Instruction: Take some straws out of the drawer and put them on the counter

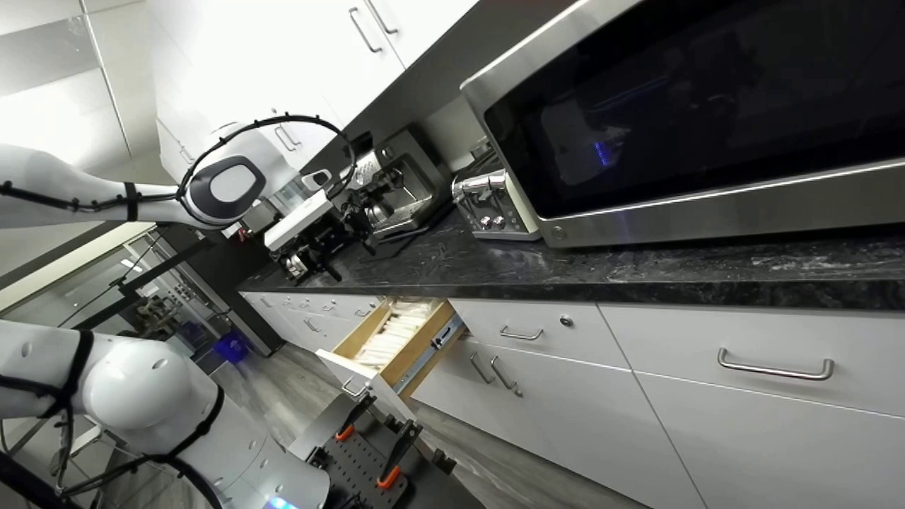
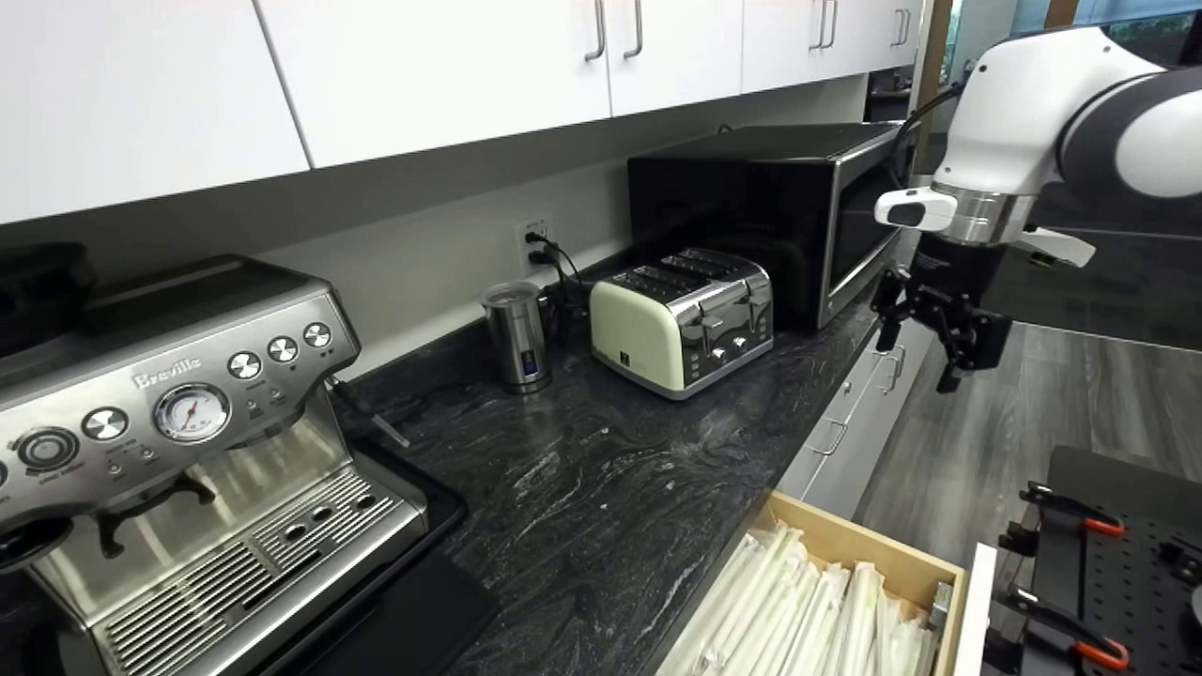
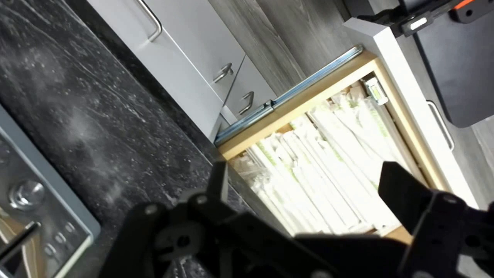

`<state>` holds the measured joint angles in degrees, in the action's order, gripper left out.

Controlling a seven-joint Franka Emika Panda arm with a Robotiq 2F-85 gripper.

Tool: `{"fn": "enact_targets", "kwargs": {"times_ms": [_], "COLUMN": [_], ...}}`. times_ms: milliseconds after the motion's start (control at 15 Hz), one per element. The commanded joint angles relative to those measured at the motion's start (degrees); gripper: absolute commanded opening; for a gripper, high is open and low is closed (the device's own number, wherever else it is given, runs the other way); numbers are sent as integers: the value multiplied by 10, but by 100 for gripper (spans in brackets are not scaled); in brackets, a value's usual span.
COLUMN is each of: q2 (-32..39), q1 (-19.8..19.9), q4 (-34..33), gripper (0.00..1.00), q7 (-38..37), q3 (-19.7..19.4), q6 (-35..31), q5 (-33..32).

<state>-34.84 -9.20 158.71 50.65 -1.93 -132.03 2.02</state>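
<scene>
Away from drawer (image 3: 305,105) and straws (image 3: 322,177), jaws spread apart, outlet (image 2: 534,229) only in an exterior view

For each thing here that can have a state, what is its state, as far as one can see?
Drawer: pulled open
Straws: wrapped, lying in the drawer
Hand: open, holding nothing
Upper cupboards: shut
Microwave: door shut
Toaster: upright, on or off unclear
Jug: upright
Plugs: plugged in
Coffee machine: on or off unclear

Dark counter (image 2: 582,507), espresso machine (image 2: 235,498), jug (image 2: 516,338), 2-knob toaster (image 2: 681,324), microwave (image 2: 742,216)
</scene>
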Motion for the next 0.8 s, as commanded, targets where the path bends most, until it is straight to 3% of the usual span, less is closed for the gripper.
{"fn": "enact_targets", "kwargs": {"times_ms": [0,267,467,733], "q2": [-15,-9,2,40], "q1": [-17,-17,-72,-161], "q4": [7,6,6,6], "gripper": [100,100,100,100], "q7": [-9,-9,17,-1], "q3": [-9,-15,17,94], "q6": [2,2,-25,-78], "q5": [-9,-8,-5,-3]}}
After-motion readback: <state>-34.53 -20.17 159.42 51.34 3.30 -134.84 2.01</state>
